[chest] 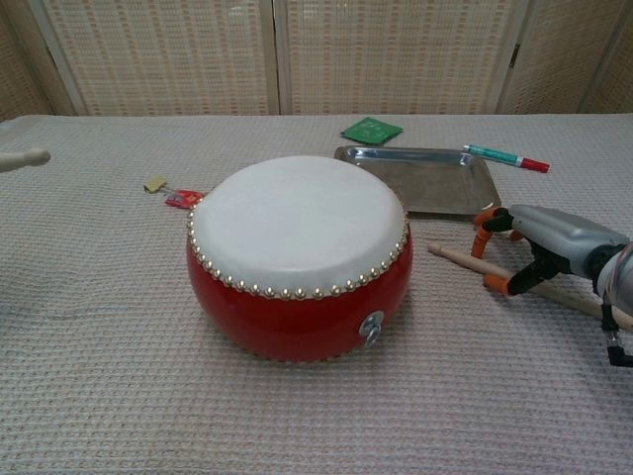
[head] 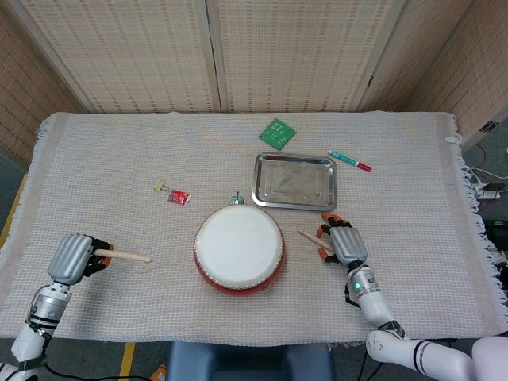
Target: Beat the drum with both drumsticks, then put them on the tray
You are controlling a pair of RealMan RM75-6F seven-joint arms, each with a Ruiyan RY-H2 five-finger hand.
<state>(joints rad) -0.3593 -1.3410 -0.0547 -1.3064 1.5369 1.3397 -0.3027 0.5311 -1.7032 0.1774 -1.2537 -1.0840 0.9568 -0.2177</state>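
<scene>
The step in hand looks like the pick-up of the second drumstick, before any beating can begin. The left hand (head: 71,258) sits at the near left of the desk (head: 111,159) with its fingers wrapped round the left drumstick (head: 123,255), which sticks out level toward the drum (head: 239,248); in the chest view only the rounded tip of that stick shows at the left edge, lifted off the cloth. The drum stands upright in the middle near edge, white skin up, red body with a row of studs. The right drumstick (chest: 514,280) lies flat on the desk just right of the drum, its tip pointing at the drum and its handle running back under the right hand (chest: 539,247). That hand is poised over the middle of the stick, orange-tipped fingers (chest: 484,224) spread and arched on either side of it, one tip down beside the wood; it has hold of nothing yet as far as I can judge. The tray (head: 266,198) rests behind the drum to the right, bare metal, with a pen (head: 349,160) beyond its far right corner and a green card (head: 277,132) behind it. Next, I judge, the right hand needs to lower and close its fingers round the stick's shaft, firmly enough that the thin round wood does not roll away, then lift it clear.
</scene>
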